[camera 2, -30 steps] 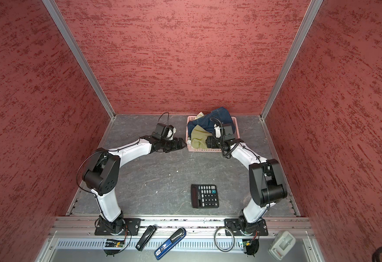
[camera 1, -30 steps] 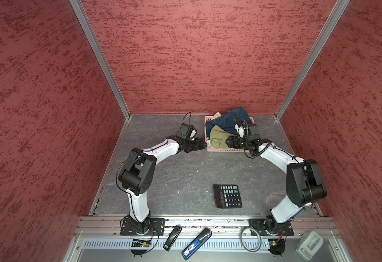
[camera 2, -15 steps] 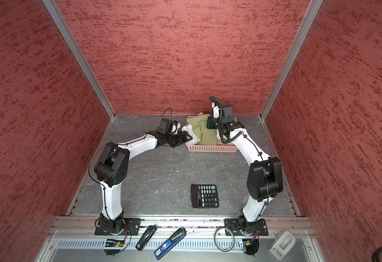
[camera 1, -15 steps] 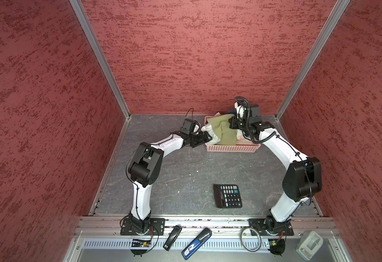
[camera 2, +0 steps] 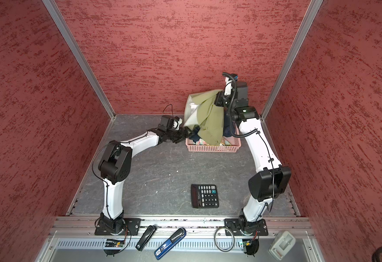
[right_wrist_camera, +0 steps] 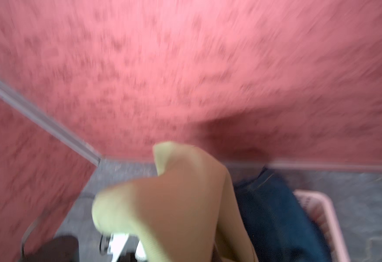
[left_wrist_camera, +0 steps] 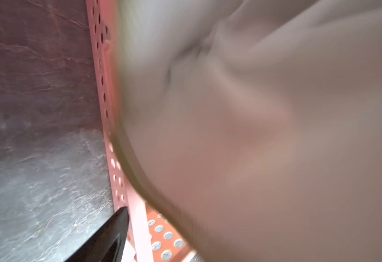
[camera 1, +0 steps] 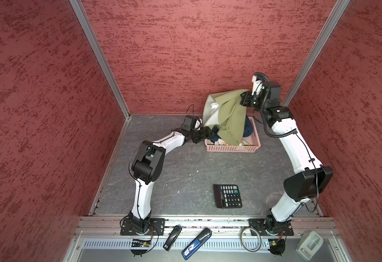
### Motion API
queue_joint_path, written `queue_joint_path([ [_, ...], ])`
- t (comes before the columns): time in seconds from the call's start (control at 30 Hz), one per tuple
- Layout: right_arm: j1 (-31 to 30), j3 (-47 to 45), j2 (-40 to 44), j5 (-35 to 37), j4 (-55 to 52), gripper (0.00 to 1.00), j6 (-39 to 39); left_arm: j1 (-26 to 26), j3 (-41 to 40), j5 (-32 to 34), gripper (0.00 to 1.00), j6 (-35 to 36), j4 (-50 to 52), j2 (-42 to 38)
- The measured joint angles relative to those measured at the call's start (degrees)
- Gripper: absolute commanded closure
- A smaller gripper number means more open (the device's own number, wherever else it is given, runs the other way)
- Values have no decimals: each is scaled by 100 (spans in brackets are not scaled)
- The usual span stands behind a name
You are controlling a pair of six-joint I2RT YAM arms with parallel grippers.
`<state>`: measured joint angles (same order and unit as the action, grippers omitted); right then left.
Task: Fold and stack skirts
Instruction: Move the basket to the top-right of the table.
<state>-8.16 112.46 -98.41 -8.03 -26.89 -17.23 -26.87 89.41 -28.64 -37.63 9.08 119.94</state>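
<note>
**Holding one skirt of three above the basket**

Three skirts. The plain olive-green cloth skirt (camera 1: 228, 118) hangs from the right gripper (camera 1: 242, 99), whose jaws are clamped on its upper edge. It hangs over the single pink perforated plastic basket (camera 1: 231, 148). The dark blue denim skirt (camera 1: 248, 129) and the pastel floral skirt (camera 1: 221, 142) lie inside. The left gripper (camera 1: 209, 133), jaws spread, sits at the basket's rim. One black calculator (camera 1: 228, 196) lies well apart.

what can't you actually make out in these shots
- Right end effector: tips buried in the olive skirt in both top views; right wrist view blurred.
- Left end effector: left wrist view shows one finger; blurred cloth fills most of the frame.
- Floral skirt: only a sliver shows beneath the olive skirt.
- Denim skirt: mostly covered, blurred.
</note>
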Motion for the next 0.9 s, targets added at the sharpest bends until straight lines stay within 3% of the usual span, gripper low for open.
queue_joint_path([
  [0.27, 922, 2544, -120, 291, -553, 100, -227, -107, 413, 42, 20, 63, 254, 496],
  [0.4, 1062, 3287, -166, 297, -774, 100, -225, -203, 905, 55, 21, 66, 444, 820],
  [0.53, 1145, 3187, -140, 293, -955, 100, -223, -439, 1864, 63, 21, 94, 732, 1360],
  [0.77, 1187, 2192, -111, 203, -1141, 100, -229, -1012, 4039, -39, 21, -33, 914, 2706],
  [0.9, 1185, 2118, -116, 63, -1255, 100, -229, -1222, 4269, -144, 20, -122, 732, 2935],
])
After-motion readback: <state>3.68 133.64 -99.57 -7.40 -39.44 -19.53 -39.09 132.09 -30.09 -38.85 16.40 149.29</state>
